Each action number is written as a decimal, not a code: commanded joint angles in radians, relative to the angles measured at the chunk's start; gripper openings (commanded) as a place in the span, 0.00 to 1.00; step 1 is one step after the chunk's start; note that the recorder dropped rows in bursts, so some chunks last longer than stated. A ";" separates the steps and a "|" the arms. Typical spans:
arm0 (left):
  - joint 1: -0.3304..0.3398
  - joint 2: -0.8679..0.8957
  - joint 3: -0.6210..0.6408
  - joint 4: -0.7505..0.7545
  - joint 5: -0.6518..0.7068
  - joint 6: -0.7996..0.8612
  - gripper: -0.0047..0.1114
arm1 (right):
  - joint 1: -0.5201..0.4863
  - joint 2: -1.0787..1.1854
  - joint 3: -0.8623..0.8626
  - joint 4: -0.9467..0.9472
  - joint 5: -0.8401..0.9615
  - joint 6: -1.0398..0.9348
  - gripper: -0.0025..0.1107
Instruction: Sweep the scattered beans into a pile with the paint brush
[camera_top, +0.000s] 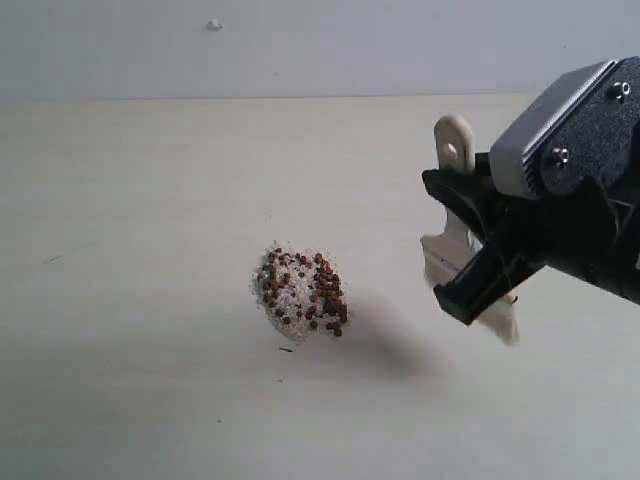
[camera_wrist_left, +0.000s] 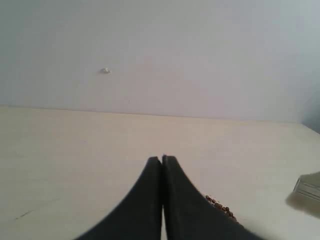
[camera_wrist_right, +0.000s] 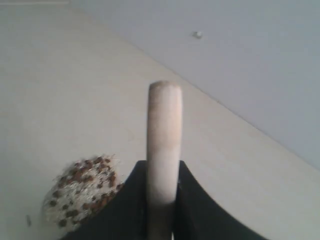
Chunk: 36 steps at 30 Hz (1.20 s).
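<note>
My right tool (camera_top: 462, 245) clamps the paint brush (camera_top: 454, 138) by its handle. The beans (camera_top: 322, 285) sit heaped among pale crumbs (camera_top: 283, 300) on the bench (camera_top: 140, 200) -- my left tool (camera_wrist_left: 162, 159) is closed, empty.

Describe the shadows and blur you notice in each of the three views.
Exterior view: a soft shadow falls right of the beans; the paint brush bristles look smeared. Left wrist view: the shut left gripper is soft-edged. Right wrist view: handle and right gripper are out of focus.

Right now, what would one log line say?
left gripper: shut, empty | right gripper: shut on cream-handled flat paint brush | tiny reddish-brown beans: one pile with whitish crumbs | brush: clear of pile
</note>
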<state>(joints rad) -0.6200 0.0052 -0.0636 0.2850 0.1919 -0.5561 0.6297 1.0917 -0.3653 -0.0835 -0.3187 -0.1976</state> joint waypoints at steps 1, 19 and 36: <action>0.004 -0.005 0.006 -0.001 -0.003 0.002 0.04 | -0.008 -0.096 0.001 -0.357 0.035 0.336 0.02; 0.004 -0.005 0.006 -0.001 -0.003 0.002 0.04 | -0.008 -0.316 0.130 -0.551 -0.071 0.619 0.02; 0.004 -0.005 0.006 -0.001 -0.003 0.002 0.04 | -0.008 -0.288 0.128 -0.679 -0.073 0.806 0.02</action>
<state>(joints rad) -0.6200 0.0052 -0.0636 0.2850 0.1919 -0.5540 0.6280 0.8041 -0.2370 -0.7747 -0.3719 0.6049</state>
